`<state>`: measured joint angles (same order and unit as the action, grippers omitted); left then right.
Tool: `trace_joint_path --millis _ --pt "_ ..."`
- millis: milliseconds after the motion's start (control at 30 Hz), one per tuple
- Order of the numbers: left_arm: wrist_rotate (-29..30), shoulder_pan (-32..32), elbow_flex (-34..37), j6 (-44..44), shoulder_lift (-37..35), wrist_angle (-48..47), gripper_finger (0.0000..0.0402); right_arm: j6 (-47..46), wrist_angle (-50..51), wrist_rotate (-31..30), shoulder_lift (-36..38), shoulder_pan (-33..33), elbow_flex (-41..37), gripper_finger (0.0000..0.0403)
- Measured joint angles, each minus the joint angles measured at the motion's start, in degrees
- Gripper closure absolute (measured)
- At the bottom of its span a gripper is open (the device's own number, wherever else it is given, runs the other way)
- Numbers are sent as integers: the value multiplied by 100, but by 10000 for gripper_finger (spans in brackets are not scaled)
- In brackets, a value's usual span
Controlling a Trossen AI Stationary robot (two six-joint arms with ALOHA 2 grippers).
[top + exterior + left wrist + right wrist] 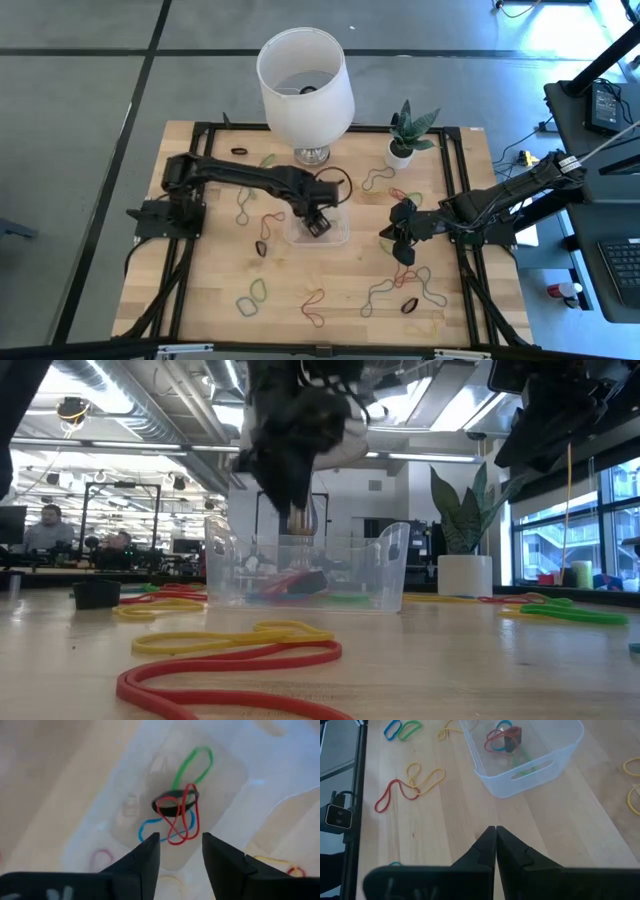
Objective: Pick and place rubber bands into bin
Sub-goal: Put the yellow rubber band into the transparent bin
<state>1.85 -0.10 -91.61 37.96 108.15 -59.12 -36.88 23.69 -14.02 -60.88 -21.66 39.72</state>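
Bands in bin, left gripper released above it
Red, green and blue rubber bands (181,812) lie in clear bin (530,757) mid-table; left gripper (181,851) open overhead, empty; right gripper (495,850) shut, waiting beside. Risk: descending fingers could snag loops, dragging them out

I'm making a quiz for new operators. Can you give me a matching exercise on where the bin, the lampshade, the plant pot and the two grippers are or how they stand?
Column 1:
1. left gripper
2. right gripper
3. bin
4. lampshade
5. plant pot

Column 2:
A. shut, over bare table
B. far edge, right of the lampshade
C. holds several rubber bands
D. open, above the bin
E. white, tall, far edge

Pairs: 1-D, 2-A, 3-C, 4-E, 5-B
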Motion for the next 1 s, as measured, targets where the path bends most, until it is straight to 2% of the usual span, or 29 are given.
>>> trace_joint_path --millis 167,267,400,600,767,1000 --pt "132 -56 39 -746 -787 66 290 6 -33 -49 -2 97 1 386" --pt "441 -77 261 -1120 -1259 19 332 -15 -45 -52 -2 170 1 386" --pt "515 -61 831 -1510 -1971 244 391 -14 -258 -91 -4 247 1 386" --pt "571 -189 2274 -1671 -3187 1175 400 114 -655 -717 -34 474 1 386" --pt "863 -419 3565 -1645 -4270 1951 400 174 -1014 -735 -248 943 43 375" --pt "952 -555 4915 -1729 -5773 2548 400 287 -389 -475 -1100 1822 848 323"
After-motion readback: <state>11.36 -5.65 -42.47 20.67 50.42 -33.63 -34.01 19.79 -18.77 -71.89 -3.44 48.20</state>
